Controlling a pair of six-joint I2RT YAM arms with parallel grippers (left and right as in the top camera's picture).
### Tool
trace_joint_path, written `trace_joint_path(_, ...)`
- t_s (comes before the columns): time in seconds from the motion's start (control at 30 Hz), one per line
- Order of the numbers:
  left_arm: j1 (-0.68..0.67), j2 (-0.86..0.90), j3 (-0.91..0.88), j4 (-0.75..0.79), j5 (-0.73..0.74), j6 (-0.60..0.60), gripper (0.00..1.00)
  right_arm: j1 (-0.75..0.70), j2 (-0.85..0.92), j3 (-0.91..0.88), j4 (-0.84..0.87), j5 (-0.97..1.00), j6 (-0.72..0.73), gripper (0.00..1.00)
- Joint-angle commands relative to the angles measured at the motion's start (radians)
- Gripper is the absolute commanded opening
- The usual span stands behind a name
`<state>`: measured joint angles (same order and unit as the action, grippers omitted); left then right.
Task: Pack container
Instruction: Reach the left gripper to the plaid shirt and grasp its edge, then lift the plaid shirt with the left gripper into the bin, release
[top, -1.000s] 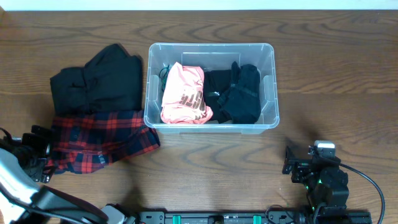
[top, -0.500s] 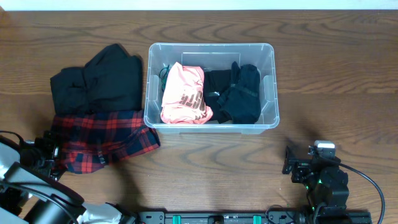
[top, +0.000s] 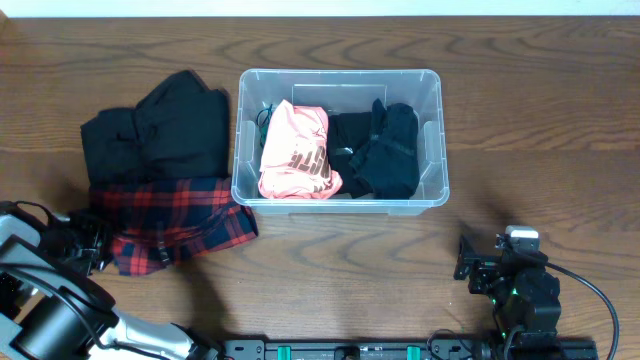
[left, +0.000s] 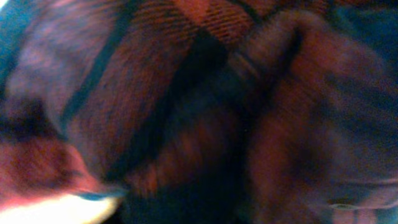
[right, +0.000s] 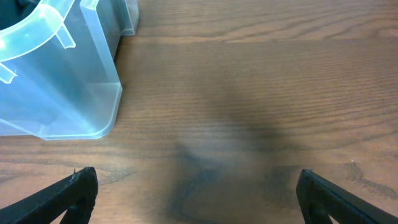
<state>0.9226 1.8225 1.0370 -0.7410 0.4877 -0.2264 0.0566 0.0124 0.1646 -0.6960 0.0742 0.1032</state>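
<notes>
At your far left, the left gripper (top: 88, 246) sits low near the front edge of the wooden table (top: 540, 150), right against the left end of the red-and-black plaid garment (top: 175, 225); its wrist camera shows nothing but blurred plaid cloth pressed close to the lens, so you cannot tell whether the jaws are apart, closed or pinching fabric. The plaid garment lies spread flat on the wood, its right edge just beside the front-left corner of the container (top: 338, 72); behind it, and touching its far edge, lies a folded black garment (top: 155, 130), also on the table and just left of the container's left wall.

The container stands upright and lidless at the middle of the table, towards the far side; inside it, a pink garment (top: 295, 152) with dark print fills the left half, and a crumpled black garment (top: 385, 152) fills the right half, the two touching in the middle; both lie below the rim.

To your right, the right gripper (right: 196, 183) hovers over bare wood with its fingers spread wide and nothing between them; it sits well apart from the container, whose clear rounded corner shows at the upper left of its wrist view.
</notes>
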Motion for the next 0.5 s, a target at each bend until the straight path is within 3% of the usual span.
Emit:
trace_joint_path(0.0,-0.023,0.029,-0.018,0.002,0.153,0.052,0.06,-0.012,-0.006,-0.005,-0.003,-0.004,0.016,0.99)
trace_joint_path(0.2,-0.022,-0.122,-0.013,-0.049,0.199,0.053,0.06,-0.012,-0.006,-0.005,-0.003,-0.004,0.016,0.99)
trace_joint_path(0.47,-0.023,-0.515,0.135,-0.246,0.443,0.040,0.06,-0.012,-0.006,-0.005,-0.003,-0.004,0.016,0.99)
